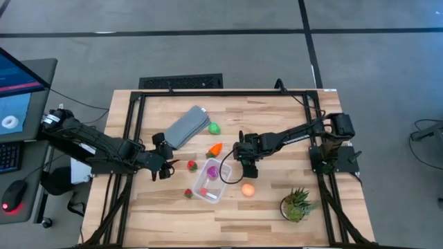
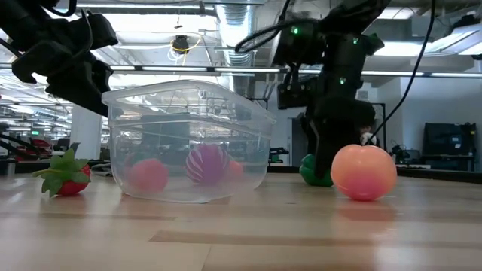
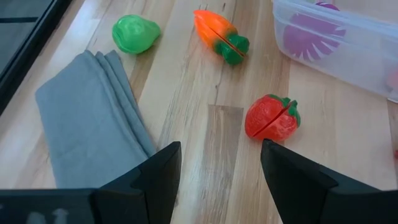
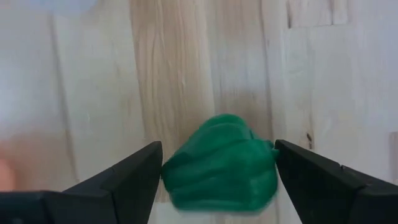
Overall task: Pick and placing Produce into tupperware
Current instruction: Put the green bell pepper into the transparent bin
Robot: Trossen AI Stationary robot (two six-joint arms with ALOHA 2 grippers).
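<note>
**Right hand brackets dark green toy beside the tupperware**

Seen from overhead, the left arm reaches in from the frame's left edge, its left hand (image 1: 166, 169) parted and empty over the table (image 1: 277, 207), left of centre. Just right of it lies a red strawberry (image 1: 192, 165); above, toward upper centre, a folded grey cloth (image 1: 186, 127) rests at a slant with a light green piece (image 1: 214, 128) at its right end. An orange carrot-like piece (image 1: 216, 149) sits near the middle. Below it, the clear tupperware (image 1: 210, 182) holds a purple piece (image 1: 212, 172), with a second strawberry (image 1: 187, 194) just off its lower left corner. Immediately right of the container, the right hand (image 1: 248, 168) points down at the table; its wrist view shows the fingers spread on either side of a dark green piece (image 4: 221, 163), not yet clamping it. A yellow-orange ball (image 1: 248, 189) lies below that hand, and a spiky potted plant (image 1: 297, 203) stands at lower right.
</note>
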